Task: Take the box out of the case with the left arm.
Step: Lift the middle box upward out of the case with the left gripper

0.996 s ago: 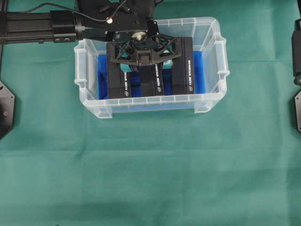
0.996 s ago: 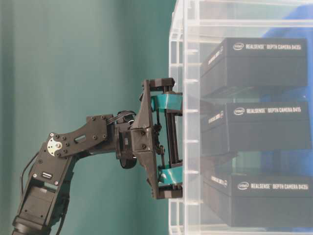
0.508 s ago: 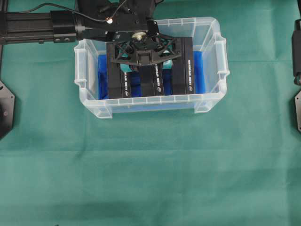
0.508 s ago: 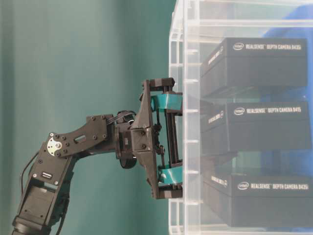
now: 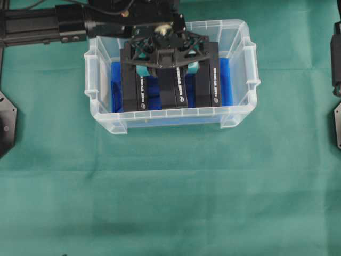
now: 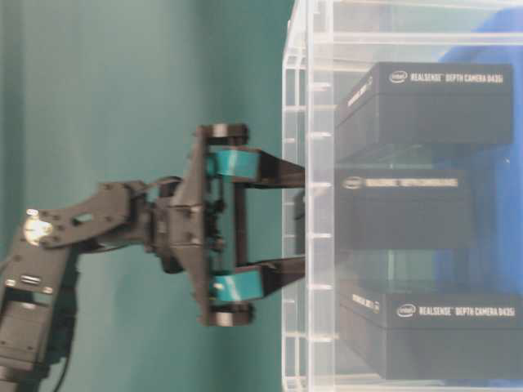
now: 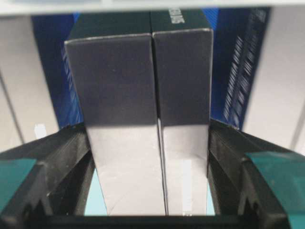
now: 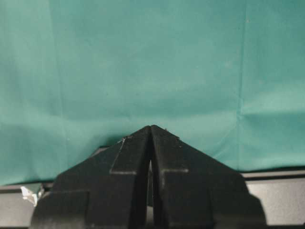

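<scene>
- Three matte black cardboard boxes lie side by side in the case [image 5: 250, 80], a clear ribbed-rim plastic bin with blue cloth lining [image 5: 116, 85] showing at its ends.
- Middle box [image 5: 171, 88], long and square-edged, sits clamped between the left gripper [image 5: 165, 65]'s black fingers; in the left wrist view both flat sides are pressed.
- Left neighbour box [image 5: 132, 85] and right neighbour box [image 5: 209, 80], each with white lettering, flank it closely.
- Teal pads [image 6: 233, 163] wrap the lattice-frame gripper, which reaches over the case's rim.
- Green cloth [image 5: 170, 186], faintly creased, covers the table.
- Right gripper [image 8: 150, 143] is pinched together over the cloth, well apart from the case.
</scene>
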Controlling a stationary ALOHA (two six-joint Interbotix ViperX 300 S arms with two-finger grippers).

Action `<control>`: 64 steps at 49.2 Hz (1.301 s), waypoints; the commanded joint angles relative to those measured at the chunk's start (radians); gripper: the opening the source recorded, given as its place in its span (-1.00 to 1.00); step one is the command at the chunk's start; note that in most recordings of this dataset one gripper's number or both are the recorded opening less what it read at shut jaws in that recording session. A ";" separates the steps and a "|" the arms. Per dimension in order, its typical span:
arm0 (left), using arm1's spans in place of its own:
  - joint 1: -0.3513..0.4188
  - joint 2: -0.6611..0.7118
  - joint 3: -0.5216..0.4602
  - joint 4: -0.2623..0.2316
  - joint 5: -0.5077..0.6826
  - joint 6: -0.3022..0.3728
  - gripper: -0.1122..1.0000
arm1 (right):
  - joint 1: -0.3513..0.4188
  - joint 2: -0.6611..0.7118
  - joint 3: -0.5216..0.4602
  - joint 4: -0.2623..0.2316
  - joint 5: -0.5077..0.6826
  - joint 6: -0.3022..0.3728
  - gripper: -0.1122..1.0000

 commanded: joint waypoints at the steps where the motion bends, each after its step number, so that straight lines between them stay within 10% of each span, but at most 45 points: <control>1: -0.005 -0.058 -0.087 -0.002 0.048 0.003 0.28 | 0.000 -0.003 -0.009 0.000 -0.003 0.002 -0.80; 33: -0.005 -0.075 -0.518 0.005 0.446 0.021 0.28 | 0.000 -0.003 -0.009 -0.006 -0.005 0.000 -0.81; 64: -0.008 -0.074 -0.537 0.005 0.486 0.023 0.28 | 0.000 -0.003 -0.009 -0.006 -0.005 0.002 -0.80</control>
